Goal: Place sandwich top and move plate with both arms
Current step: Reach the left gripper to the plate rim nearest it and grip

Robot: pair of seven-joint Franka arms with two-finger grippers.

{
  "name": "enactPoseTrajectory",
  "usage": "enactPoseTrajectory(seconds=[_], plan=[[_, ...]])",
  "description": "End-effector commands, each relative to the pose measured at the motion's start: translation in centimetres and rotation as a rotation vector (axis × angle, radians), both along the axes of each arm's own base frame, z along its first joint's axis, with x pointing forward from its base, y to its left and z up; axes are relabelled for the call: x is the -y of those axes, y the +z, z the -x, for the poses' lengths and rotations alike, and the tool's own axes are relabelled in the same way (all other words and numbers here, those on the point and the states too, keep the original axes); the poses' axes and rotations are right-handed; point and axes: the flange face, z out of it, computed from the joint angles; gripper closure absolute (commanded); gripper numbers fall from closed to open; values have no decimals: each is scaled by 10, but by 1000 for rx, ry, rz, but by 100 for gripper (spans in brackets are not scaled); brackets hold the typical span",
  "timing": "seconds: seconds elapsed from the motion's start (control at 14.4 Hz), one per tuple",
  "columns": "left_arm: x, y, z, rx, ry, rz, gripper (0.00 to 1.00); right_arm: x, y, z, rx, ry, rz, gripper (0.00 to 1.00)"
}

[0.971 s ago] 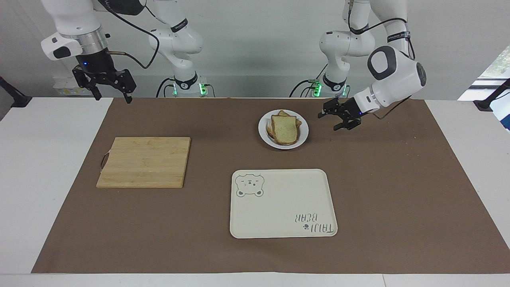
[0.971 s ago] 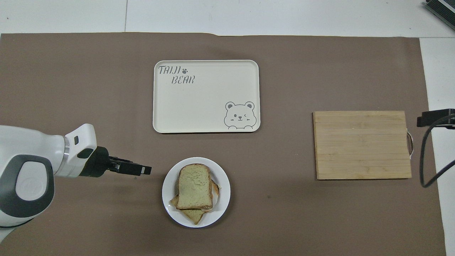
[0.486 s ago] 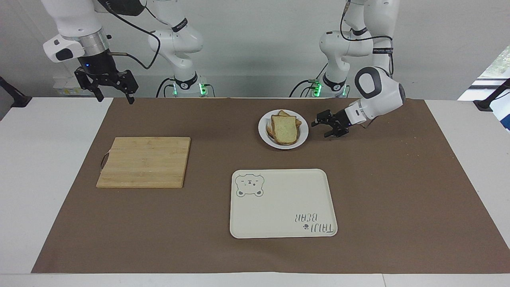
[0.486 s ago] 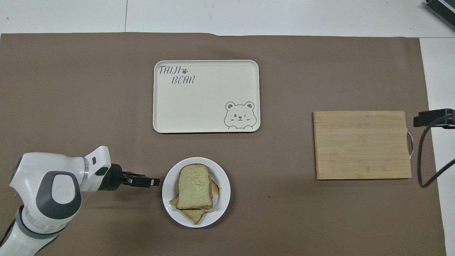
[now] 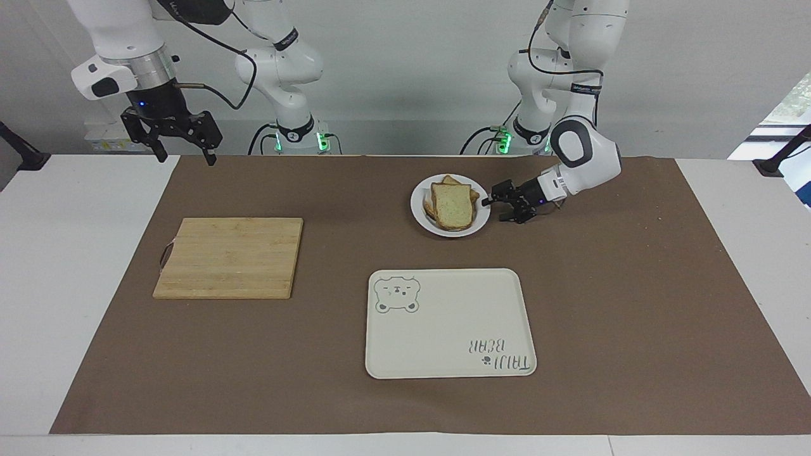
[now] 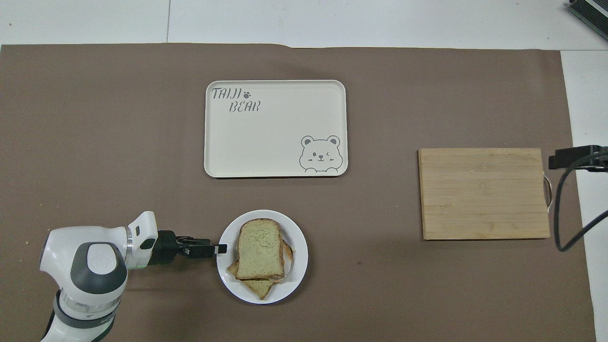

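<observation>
Left end effector (image 5: 496, 209) had dropped low and advanced sideways until its tips met the rim of the plate (image 5: 479, 220), jaws parted but narrowing around that rim; no lift had begun. On the plate, nearest the robots of all the items, the sandwich top (image 5: 452, 206) already lay on the stacked slices, so the placing step appeared complete and the plate move was starting. Right end effector (image 5: 180, 144) waited open in the air, well apart from the plate, over the desk edge near the cutting board (image 5: 229, 257). Farther from the robots than the plate lay the cream tray (image 5: 450, 323).
</observation>
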Motion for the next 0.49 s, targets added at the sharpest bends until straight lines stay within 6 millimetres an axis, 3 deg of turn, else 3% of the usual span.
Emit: enactPoseTrajectory(seconds=[0.0,0.14,0.28,0.42], plan=[[9,-16,14,-6,-10,13,16,2,3,2,-4,15,0,0],[11,-17,15,-9,-11,18,18,1,3,2,-4,16,0,0],[14,-16,17,-20,-29,40,31,2,3,2,-4,15,0,0],[16,-14,18,-19,-35,49,70,1,3,2,-4,16,0,0]])
